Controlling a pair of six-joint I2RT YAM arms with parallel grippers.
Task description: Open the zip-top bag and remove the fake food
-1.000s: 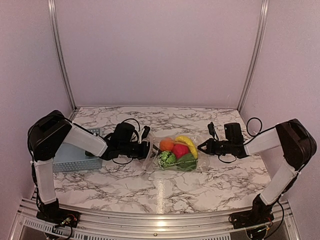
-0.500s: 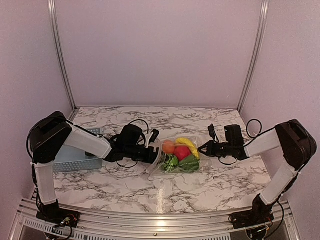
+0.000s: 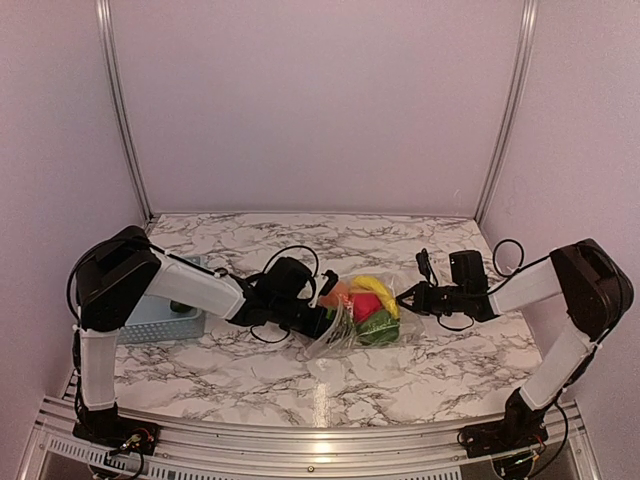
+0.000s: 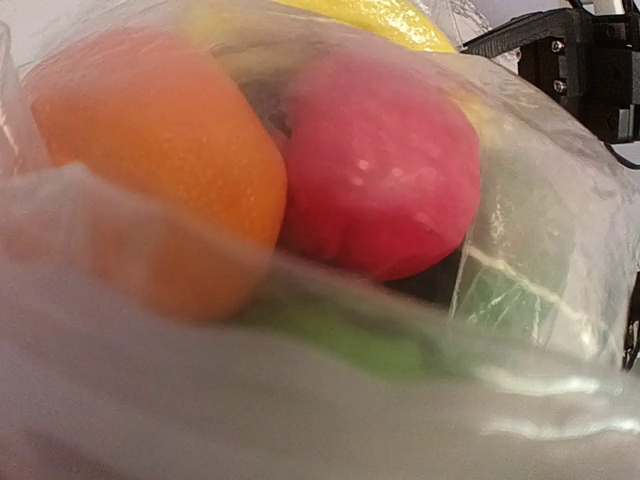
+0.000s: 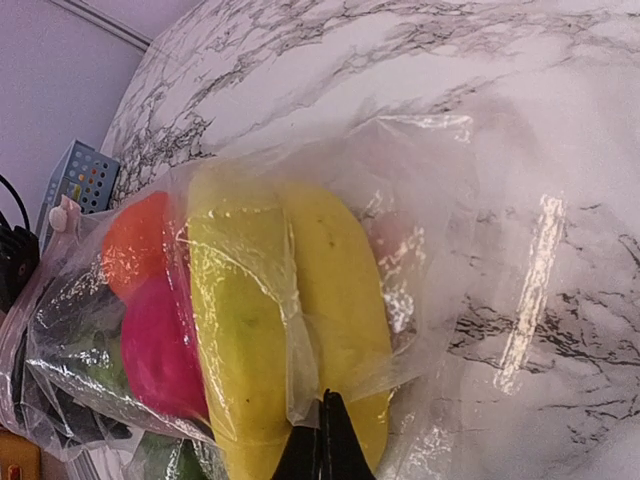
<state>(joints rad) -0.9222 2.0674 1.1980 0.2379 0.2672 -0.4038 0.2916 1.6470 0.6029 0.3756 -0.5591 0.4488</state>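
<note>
While the zip-top bag (image 3: 335,342) lies mid-worktop (image 3: 400,240) with the fake food (image 3: 368,300) inside, its right end is pinched by the fully closed right gripper (image 5: 322,445). The left gripper (image 3: 318,305), at the bag's left end, is wide open. That pinch is best kept firm while the left end is worked; free marble is seen toward the near and far edges, and the blue basket (image 3: 150,320) by the left edge should be avoided.

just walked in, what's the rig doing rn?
Both arms are on the bag of toy food mid-table. The right claw is pinched shut on the plastic beside the banana. The left claw is pressed against the other end, the orange and red fruit filling its camera through the plastic; it's wide open. No food is out yet.
</note>
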